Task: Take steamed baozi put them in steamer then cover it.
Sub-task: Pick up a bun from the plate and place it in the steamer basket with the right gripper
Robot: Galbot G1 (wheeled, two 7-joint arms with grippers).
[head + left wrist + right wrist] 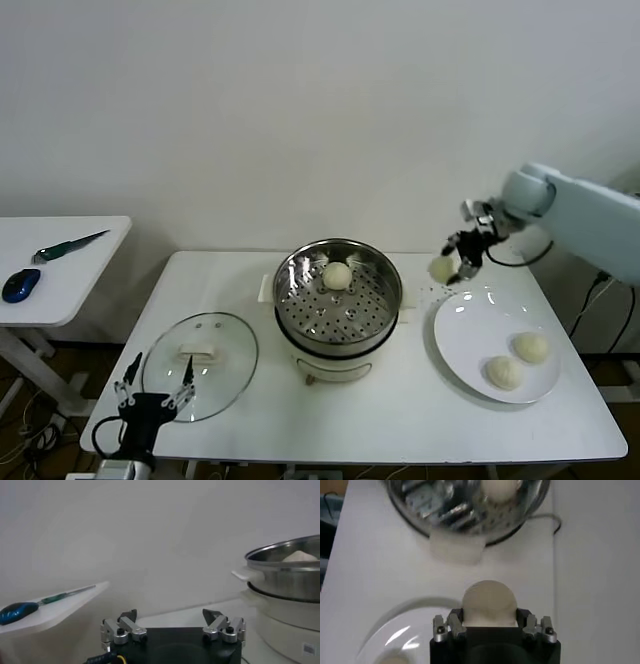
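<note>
The steel steamer (330, 315) stands mid-table with one baozi (337, 275) on its perforated tray. My right gripper (455, 262) hangs above the table between the steamer and the white plate (470, 325), shut on a second baozi (441, 268). In the right wrist view that bun (489, 605) fills the gap between the jaws, with the steamer (445, 505) beyond it. Two more baozi (531, 347) (505, 372) lie on the plate. The glass cover (200, 365) lies flat at the front left. My left gripper (155, 385) rests open by the cover's near edge, holding nothing.
A small side table (60, 270) to the left carries a blue mouse (20, 285) and a green-handled knife (68, 245). A wall stands close behind the table. Cables hang off the right side near my right arm.
</note>
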